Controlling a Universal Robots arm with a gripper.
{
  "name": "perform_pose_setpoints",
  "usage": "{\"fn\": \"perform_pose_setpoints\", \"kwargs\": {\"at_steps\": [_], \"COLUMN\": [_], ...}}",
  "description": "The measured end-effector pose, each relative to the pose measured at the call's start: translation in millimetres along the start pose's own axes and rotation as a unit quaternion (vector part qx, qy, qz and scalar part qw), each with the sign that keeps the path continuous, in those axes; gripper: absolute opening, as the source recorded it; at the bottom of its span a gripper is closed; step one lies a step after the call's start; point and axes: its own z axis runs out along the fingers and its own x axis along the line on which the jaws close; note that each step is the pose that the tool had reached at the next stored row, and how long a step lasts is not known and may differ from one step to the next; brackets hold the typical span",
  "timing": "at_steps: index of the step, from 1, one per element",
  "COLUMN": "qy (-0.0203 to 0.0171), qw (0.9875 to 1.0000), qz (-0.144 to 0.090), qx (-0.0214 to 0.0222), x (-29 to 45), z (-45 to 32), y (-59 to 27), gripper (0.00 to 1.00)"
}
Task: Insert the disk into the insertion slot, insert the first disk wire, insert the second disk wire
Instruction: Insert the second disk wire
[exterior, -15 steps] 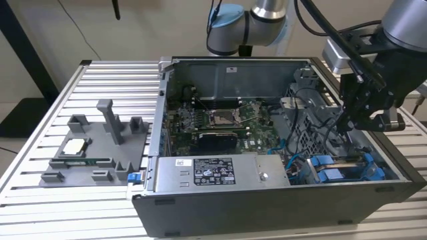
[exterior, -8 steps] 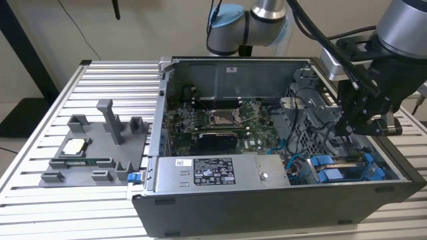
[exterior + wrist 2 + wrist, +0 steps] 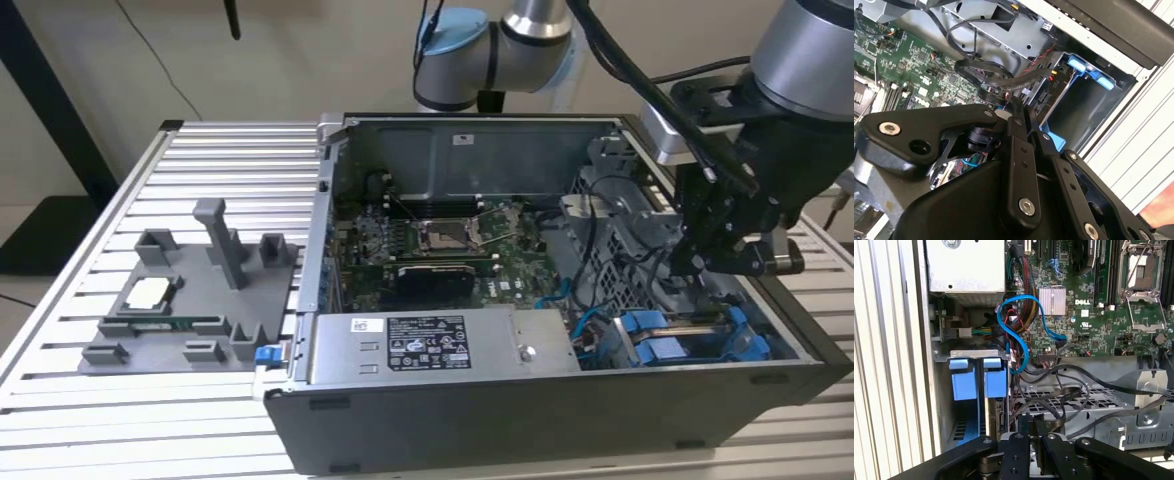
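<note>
The open computer case (image 3: 534, 420) lies on a slatted table. At its corner on the exterior view's right, the disk's blue carrier (image 3: 995, 382) (image 3: 654, 335) stands in the insertion slot (image 3: 964, 426) of the dark drive cage. The disk's body is mostly hidden. Beside it is another blue carrier (image 3: 962, 382). My gripper (image 3: 1032, 427) (image 3: 1026, 117) (image 3: 701, 270) hangs just above the cage. Its fingers (image 3: 1018, 145) lie close together, shut on the end of a flat black disk wire (image 3: 1049, 412) (image 3: 1019, 80) that loops up from the cage.
A grey labelled power-supply box (image 3: 441, 345) fills the case's near side, with the green motherboard (image 3: 427, 250) behind it. A blue data cable (image 3: 1021, 335) and bundled wires cross beside the cage. A grey fixture tray (image 3: 187, 300) sits at the exterior view's left.
</note>
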Motion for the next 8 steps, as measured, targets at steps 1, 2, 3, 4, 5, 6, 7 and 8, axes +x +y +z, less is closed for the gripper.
{"fn": "perform_pose_setpoints", "kwargs": {"at_steps": [1, 2, 3, 4, 5, 6, 7, 8], "qy": [0.0001, 0.0001, 0.0005, 0.001, 0.0013, 0.0016, 0.0017, 0.002], "qw": [1.0, 1.0, 1.0, 1.0, 1.0, 1.0, 1.0, 1.0], "qz": [0.0, 0.0, 0.0, 0.0, 0.0, 0.0, 0.0, 0.0], "qx": [0.0, 0.0, 0.0, 0.0, 0.0, 0.0, 0.0, 0.0], "x": [0.0, 0.0, 0.0, 0.1, 0.2, 0.3, 0.4, 0.5], "z": [0.1, 0.3, 0.6, 0.8, 1.4, 2.0, 2.6, 3.3], "y": [0.0, 0.0, 0.0, 0.1, 0.1, 0.2, 0.3, 0.4], "gripper": [0.16, 0.16, 0.16, 0.16, 0.16, 0.16, 0.16, 0.16]}}
